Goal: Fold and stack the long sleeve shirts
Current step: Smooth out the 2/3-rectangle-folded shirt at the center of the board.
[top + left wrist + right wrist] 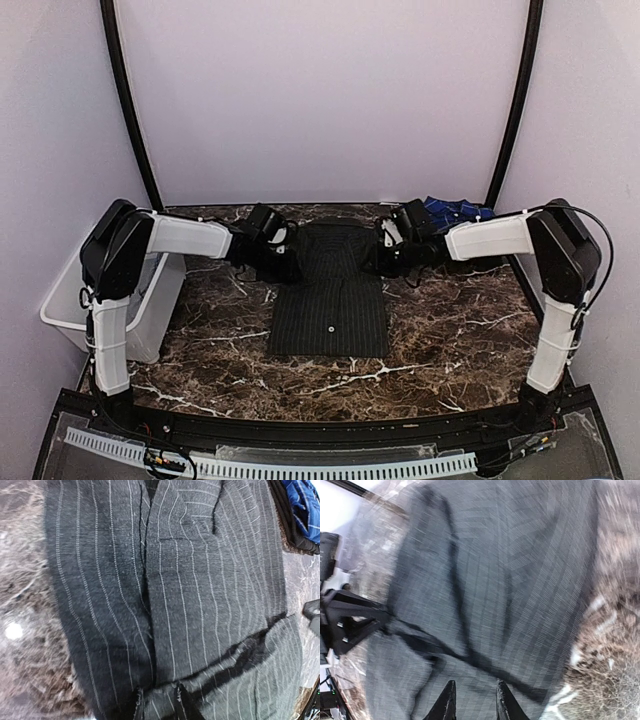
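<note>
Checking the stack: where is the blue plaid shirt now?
Top view: the plaid shirt lies bunched on the table, at its far right edge, behind the right arm, right of the striped shirt.

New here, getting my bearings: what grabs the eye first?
A black pinstriped cloth shirt, folded into a long narrow panel, lies centred on the dark marble table, with the left arm's fingers and right arm's fingers at its two sides, about midway along. A blue plaid shirt sits bunched at the far right corner; a white plastic bin stands at the left edge.
</note>
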### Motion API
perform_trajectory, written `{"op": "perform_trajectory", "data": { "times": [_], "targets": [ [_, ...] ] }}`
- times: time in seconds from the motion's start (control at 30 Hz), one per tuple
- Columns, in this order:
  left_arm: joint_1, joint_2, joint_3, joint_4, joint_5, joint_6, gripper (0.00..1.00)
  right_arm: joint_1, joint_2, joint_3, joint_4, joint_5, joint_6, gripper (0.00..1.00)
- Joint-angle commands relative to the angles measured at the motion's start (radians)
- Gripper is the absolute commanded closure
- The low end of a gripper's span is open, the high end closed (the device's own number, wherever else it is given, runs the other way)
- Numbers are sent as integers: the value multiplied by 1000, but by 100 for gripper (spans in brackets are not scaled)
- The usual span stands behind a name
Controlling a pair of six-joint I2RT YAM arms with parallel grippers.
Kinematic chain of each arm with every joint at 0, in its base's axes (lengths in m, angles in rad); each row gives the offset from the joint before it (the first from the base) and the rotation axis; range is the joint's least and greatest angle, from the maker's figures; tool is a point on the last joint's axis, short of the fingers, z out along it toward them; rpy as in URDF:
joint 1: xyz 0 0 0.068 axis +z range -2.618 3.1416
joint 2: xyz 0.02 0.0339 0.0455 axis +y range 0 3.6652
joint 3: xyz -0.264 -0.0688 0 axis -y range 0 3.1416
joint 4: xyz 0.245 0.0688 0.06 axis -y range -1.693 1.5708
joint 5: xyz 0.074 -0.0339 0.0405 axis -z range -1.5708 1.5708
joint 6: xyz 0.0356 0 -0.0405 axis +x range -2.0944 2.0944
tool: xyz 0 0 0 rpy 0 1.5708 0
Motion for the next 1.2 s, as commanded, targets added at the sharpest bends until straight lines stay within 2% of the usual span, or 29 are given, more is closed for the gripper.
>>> {"op": "perform_trajectory", "data": {
  "times": [0.0, 0.27, 0.37, 0.6, 0.9, 1.17],
  "targets": [
    [4, -167, -37, -32, 3, -12, 78, 77, -65, 55, -17, 36, -14, 74],
    [4, -333, -180, -54, -18, -52, 74, 176, 14, 78, 66, -110, 13, 74],
    [4, -374, -253, -59, -2, -60, 74, 177, 67, 62, 125, -167, 35, 74],
    [4, -444, -396, -55, 81, -80, 74, 131, 141, -10, 173, -191, 100, 76],
    [-4, -496, -492, -50, 129, -94, 74, 115, 13, -33, 133, -144, 57, 66],
    [-35, -576, -565, -22, 139, -110, 73, 117, -268, -240, 104, -62, 31, 53]
  ]
}}
